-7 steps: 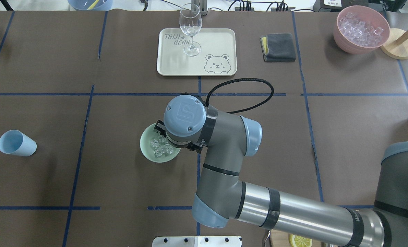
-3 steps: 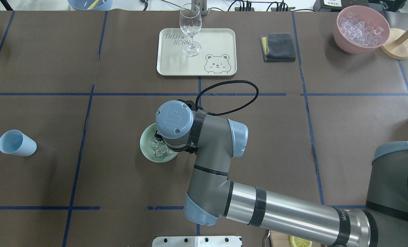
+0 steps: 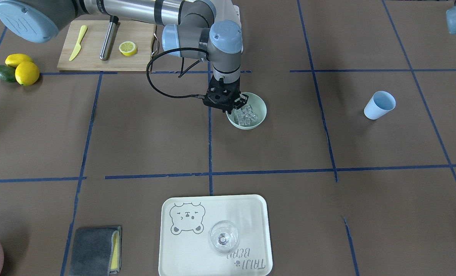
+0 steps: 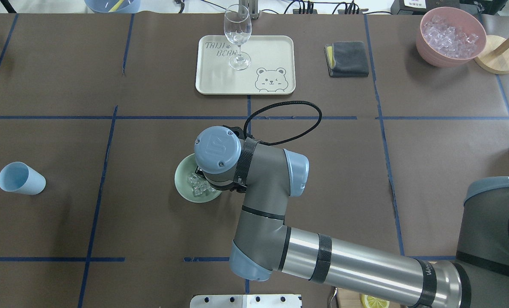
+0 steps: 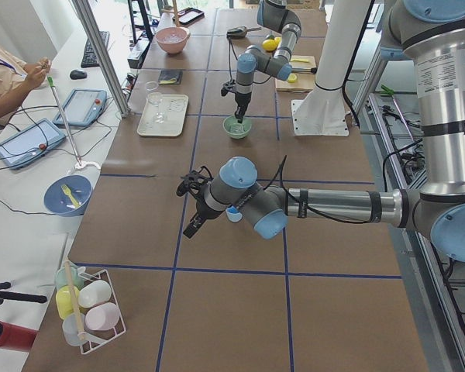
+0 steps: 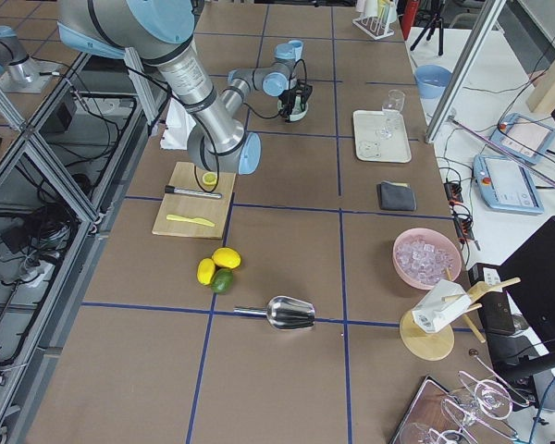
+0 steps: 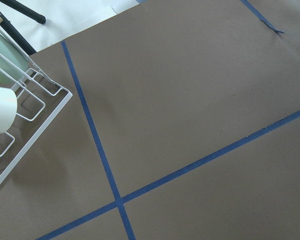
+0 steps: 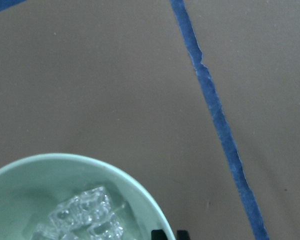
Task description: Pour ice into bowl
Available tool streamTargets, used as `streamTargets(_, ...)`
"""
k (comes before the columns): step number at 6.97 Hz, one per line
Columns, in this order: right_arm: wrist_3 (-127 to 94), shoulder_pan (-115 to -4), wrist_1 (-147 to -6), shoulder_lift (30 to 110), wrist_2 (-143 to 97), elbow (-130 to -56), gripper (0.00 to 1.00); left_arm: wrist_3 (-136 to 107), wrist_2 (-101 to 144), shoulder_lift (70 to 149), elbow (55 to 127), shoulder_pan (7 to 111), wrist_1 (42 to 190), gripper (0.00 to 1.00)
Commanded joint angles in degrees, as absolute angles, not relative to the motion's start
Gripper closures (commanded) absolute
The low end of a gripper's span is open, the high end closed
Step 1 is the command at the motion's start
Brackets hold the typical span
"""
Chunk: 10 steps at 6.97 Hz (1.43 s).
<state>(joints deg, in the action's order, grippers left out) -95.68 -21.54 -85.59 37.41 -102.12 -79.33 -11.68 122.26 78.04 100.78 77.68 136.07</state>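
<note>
The mint-green bowl (image 4: 184, 182) stands near the table's middle with a small heap of clear ice (image 4: 196, 185) inside; both also show in the front view, the bowl (image 3: 260, 115) and the ice (image 3: 246, 113). My right gripper (image 3: 233, 109) points down at the bowl's near-right rim. In the right wrist view its fingertips (image 8: 157, 233) sit close together on either side of the rim of the bowl (image 8: 65, 165), beside the ice (image 8: 85, 210). My left gripper (image 5: 192, 225) hovers over bare table near the blue cup (image 5: 232, 214); I cannot tell whether it is open or shut.
A pink bowl (image 4: 451, 36) full of ice stands back right beside a grey cloth (image 4: 346, 58). A tray (image 4: 271, 51) holds a wine glass (image 4: 237, 34). The blue cup (image 4: 21, 178) is far left. A cutting board (image 3: 97, 42), lemons (image 3: 21, 69), and a white rack (image 7: 20, 125) are also present.
My right arm has moved lower over the bowl, then held still. The bowl and ice have not moved.
</note>
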Motion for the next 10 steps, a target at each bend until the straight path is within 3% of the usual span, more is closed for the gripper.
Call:
streamTargets(1, -95.7, -24.8, -87.8, 38.5, -108.0, -84.2, 1.00, -11.7, 122.3, 77.9, 101.0, 77.7, 136.1, 0.00)
streamTargets(2, -95.6, -26.8, -89.8, 42.6, -109.9, -90.4, 1.00, -11.7, 122.3, 77.9, 101.2, 77.7, 136.2, 0.00)
streamTargets(4, -85.5, -32.1, -88.9, 59.1, -114.4, -106.4, 1.00, -11.8, 122.3, 77.9, 101.5, 77.7, 136.2, 0.00)
streamTargets(6, -71.7, -39.1, -88.8, 73.1, -119.3, -113.0, 1.00, -11.8, 122.3, 77.9, 101.5, 77.6, 136.2, 0.00)
streamTargets(8, -54.5, -47.2, -82.6, 86.9, -121.5, -112.7, 1.00, -11.9, 122.4, 77.7, 102.0, 77.7, 136.3, 0.00)
streamTargets(10, -39.2, -57.6, -78.5, 92.2, -130.5, -106.4, 1.00, -11.8, 122.4, 77.3, 102.9, 77.7, 136.3, 0.00)
